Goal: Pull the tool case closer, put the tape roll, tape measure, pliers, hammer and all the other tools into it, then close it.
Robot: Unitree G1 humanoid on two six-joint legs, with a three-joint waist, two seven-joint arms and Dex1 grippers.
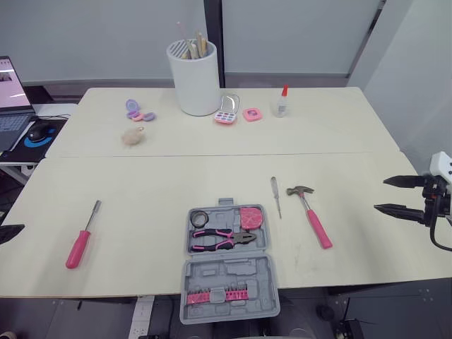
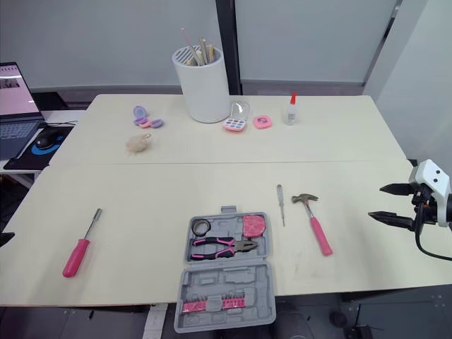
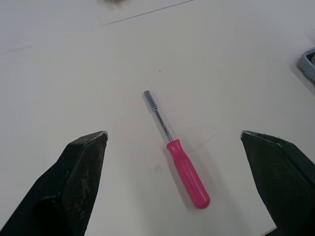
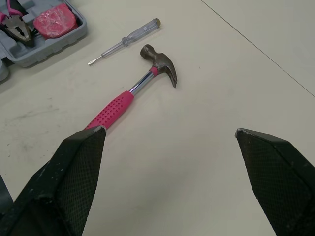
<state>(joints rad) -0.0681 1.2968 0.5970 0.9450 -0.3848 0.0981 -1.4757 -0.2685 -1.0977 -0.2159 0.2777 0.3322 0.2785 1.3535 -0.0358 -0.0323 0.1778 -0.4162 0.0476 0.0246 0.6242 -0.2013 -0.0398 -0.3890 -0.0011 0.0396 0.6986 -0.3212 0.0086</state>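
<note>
1. We judge the hammer [image 4: 129,97] stiff and top-heavy. The steel head carries most of the weight, and the dimpled pink grip looks unlikely to slip. We would take it on the pink grip, close to the bare shaft, so the head tips less. It lies flat on the table [image 1: 141,205], between the right hand [image 1: 381,194] and the tool case [image 1: 233,272]. Its handle end lies nearer that hand than its head does.
2. The right hand is spread wide and empty. It touches nothing and is clearly apart from the hammer.
3. The slim screwdriver [image 4: 125,42] lies just past the hammer's head from the right hand, on the way to the case. It looks light, thin and round. We expect it to roll or slip, so a pinch across the clear handle seems best.
4. The pink-handled screwdriver [image 3: 184,169] lies straight ahead of the left hand [image 3: 172,133], in line with the gap between its fingers. We judge it light and rigid, with the pink handle the obvious place to grip. The left hand is also opened wide, holding and touching nothing.
5. The tool case lies open between the two hands, well apart from each. Its hard plastic probably slides easily on the table. One half already holds the pliers [image 1: 220,239], the tape roll [image 1: 199,217] and the tape measure [image 1: 250,217]. The other half holds a pink bit strip [image 1: 212,295].
</note>
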